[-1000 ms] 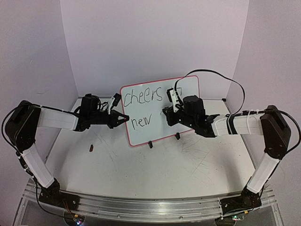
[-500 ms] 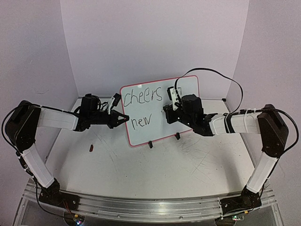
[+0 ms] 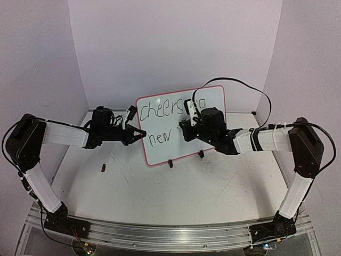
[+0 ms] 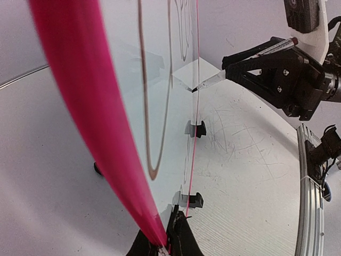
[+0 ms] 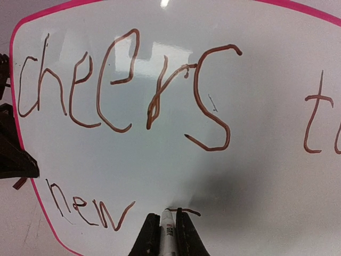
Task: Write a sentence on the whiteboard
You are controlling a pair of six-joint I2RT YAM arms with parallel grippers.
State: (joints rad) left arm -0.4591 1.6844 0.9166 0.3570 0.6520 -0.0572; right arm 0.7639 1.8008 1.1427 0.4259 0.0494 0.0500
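Note:
The whiteboard (image 3: 212, 101) stands upright on the table on two black clip feet (image 3: 170, 164). My left gripper (image 3: 139, 134) is shut on its red-pink left rim (image 4: 80, 96), fingertips pinching the edge (image 4: 166, 242). The sentence (image 5: 113, 82) reads "cheers to" on the top line and "new" below. My right gripper (image 5: 167, 224) is shut on a white marker (image 5: 167, 237), whose tip touches the board at a short fresh stroke (image 5: 186, 212) right of "new". The left wrist view also shows that marker (image 4: 210, 81) meeting the board.
A small dark red cap-like piece (image 3: 103, 167) lies on the table left of the board. A black cable (image 3: 250, 88) loops above the right arm. Purple walls close in the back and sides; the scratched white tabletop (image 3: 186, 186) lies in front.
My right gripper has moved left across the board with the marker, along the lower line. The left gripper and the board have not moved.

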